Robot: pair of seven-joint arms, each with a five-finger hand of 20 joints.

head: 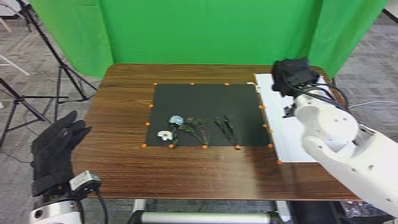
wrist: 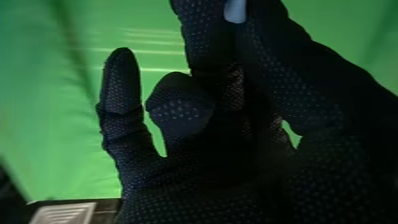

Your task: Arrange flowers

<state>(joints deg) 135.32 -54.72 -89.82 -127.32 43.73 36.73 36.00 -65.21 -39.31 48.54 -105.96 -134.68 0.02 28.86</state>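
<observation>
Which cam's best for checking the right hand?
Right wrist view: it has the right hand close up, dotted glove texture included, plus a pale sliver I can't identify. Head view shows the hand small and dark, by the white board's far end.

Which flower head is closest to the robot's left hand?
The small white flower head: it lies farther left on the black mat than the pale blue flower head, nearer the black-gloved left hand.

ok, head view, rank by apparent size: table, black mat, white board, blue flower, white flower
1. Table
2. Black mat
3. White board, partly covered
4. Blue flower and white flower: too alike to rank
</observation>
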